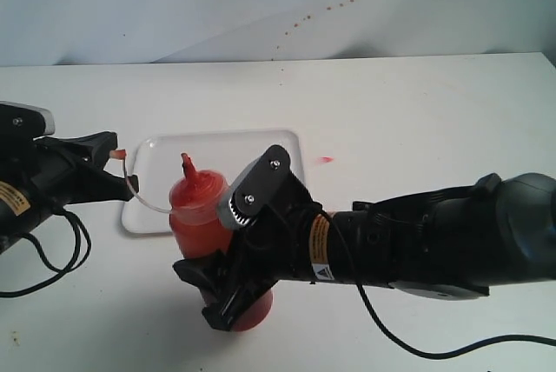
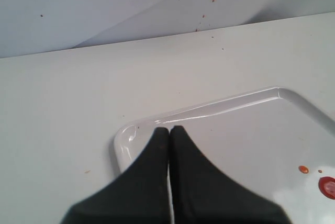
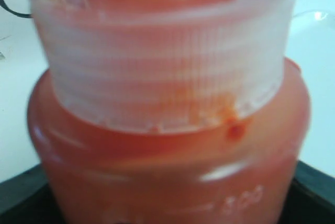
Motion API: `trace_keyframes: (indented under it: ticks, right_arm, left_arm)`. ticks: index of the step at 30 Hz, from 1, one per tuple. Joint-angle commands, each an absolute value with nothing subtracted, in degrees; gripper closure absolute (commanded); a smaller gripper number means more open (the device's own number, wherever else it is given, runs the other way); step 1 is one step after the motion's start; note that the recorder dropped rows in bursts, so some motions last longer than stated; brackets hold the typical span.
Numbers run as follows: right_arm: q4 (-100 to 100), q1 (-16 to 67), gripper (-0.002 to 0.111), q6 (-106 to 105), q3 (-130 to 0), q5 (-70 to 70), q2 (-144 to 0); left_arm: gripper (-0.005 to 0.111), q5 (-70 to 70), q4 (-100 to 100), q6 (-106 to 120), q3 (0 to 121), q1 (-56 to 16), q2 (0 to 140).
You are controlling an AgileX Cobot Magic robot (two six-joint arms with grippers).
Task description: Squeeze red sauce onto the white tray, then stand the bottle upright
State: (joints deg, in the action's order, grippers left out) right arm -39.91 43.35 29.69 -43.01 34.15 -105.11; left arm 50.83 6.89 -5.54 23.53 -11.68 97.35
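Right pincer [image 1: 221,289] clamped on lower body of bottle [image 1: 198,207]; bottle leans near upright at edge of tray [image 1: 234,150]; left pincer [image 2: 169,129] together over a tray corner; sauce [image 2: 328,186] drop on tray; walls judged soft, slick, contents weighty; hold low, lightly.

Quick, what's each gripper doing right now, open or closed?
Left gripper: closed; the cap sits at its tips, but it does not grip it.
Right gripper: closed on the bottle.
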Motion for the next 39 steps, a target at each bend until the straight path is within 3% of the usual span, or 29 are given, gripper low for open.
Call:
trace_keyframes:
  ticks: [1,8,29,31,39]
  right_arm:
    - [-39.3,43.43,0.108,30.09,-43.45,38.08,-106.7]
    - [-39.46,43.43,0.108,30.09,-43.45,46.42,-110.2]
    - [-33.48,43.43,0.108,23.67,-43.45,45.61,-110.2]
    - [-33.48,43.43,0.103,23.67,-43.45,45.61,-110.2]
    - [-33.48,43.43,0.062,23.67,-43.45,45.61,-110.2]
  left_arm:
    - [0.107,51.17,13.36,-8.41,23.37,-11.87,97.55]
    - [0.107,54.26,23.3,-9.53,23.37,-11.87,97.55]
    - [0.107,56.76,30.74,-11.91,23.37,-11.87,97.55]
    - [0.107,57.66,32.42,-11.91,23.37,-11.87,97.55]
    - [0.107,58.67,34.48,-11.91,23.37,-11.87,97.55]
